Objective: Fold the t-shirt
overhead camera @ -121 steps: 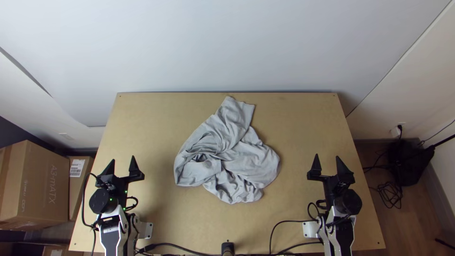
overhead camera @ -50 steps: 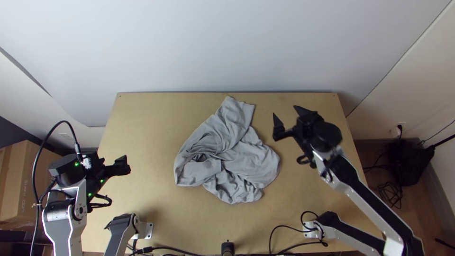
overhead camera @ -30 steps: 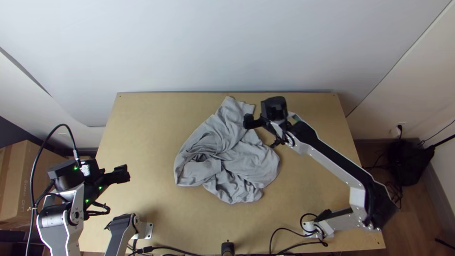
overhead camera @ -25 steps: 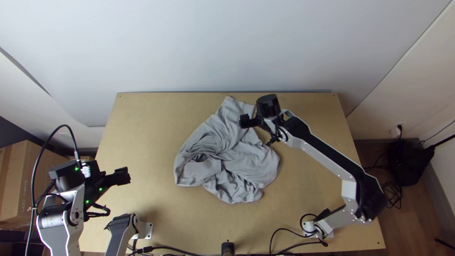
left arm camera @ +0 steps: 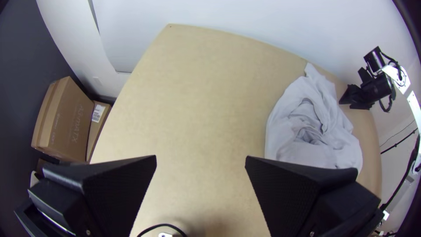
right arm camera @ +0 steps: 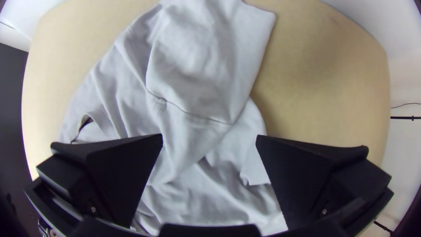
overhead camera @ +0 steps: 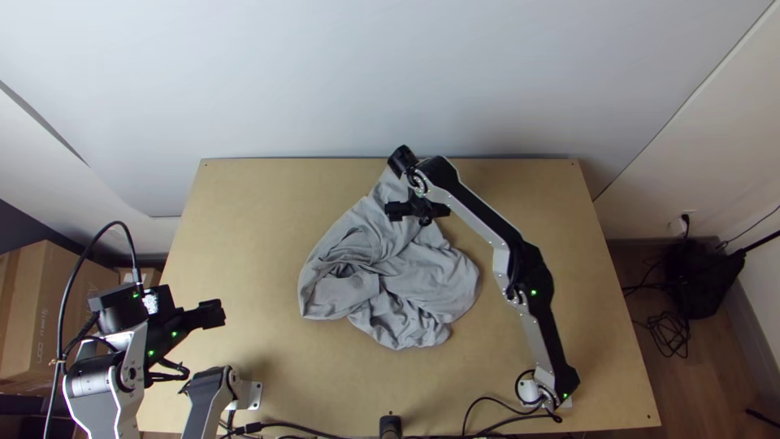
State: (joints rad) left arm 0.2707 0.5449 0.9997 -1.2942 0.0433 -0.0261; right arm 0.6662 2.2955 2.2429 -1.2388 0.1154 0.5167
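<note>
The surface (overhead camera: pixel 252 219) is light wood with straight edges, a small dark hole (overhead camera: pixel 206 165) near one far corner and another (overhead camera: pixel 573 164) near the other. A grey t-shirt (overhead camera: pixel 390 280) lies bunched and wrinkled around its middle, a narrower part stretching toward the far edge. Black cables (overhead camera: pixel 487 398) curve along the near edge, between white base plates (overhead camera: pixel 253 396).

T-shirt (overhead camera: pixel 406 280) partly hidden (by right arm (overhead camera: pixel 479 213)), left arm (overhead camera: pixel 96 406) cut off
</note>
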